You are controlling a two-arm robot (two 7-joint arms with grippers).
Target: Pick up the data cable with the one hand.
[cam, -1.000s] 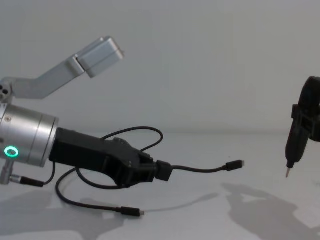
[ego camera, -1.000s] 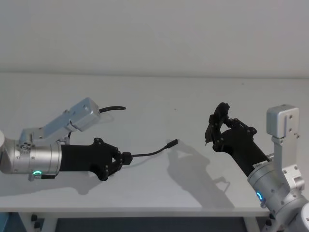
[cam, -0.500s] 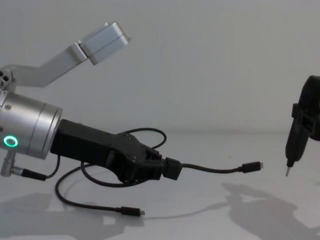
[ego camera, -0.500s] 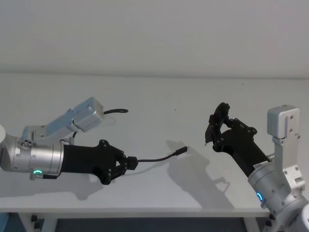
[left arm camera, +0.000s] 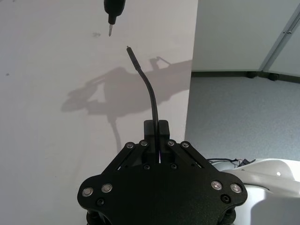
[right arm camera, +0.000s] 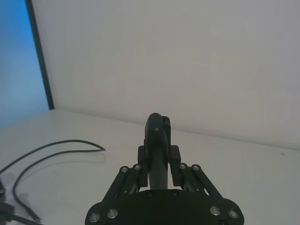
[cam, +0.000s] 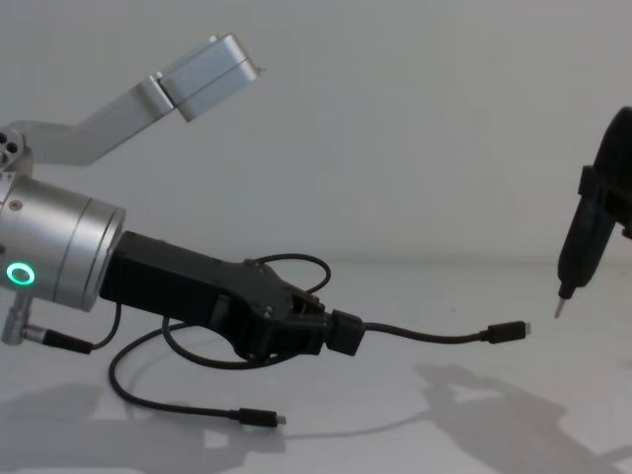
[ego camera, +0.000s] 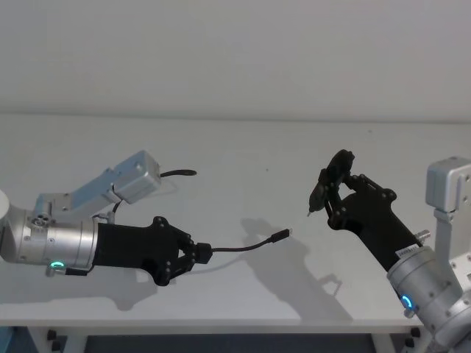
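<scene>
White table [ego camera: 243,147], plain pale wall [ego camera: 235,51], grey speckled floor [left arm camera: 234,108]

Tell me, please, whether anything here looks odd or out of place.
Yes: the left claw is clamped on a cable whose one end juts into the air towards the pointed tool in the right claw, while the rest of the long looping cable lies on the table.

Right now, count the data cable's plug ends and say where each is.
2. One plug hangs in the air between the left gripper, shut on the data cable, and the right gripper's pointed tool. The other plug lies on the table below the left gripper.
</scene>
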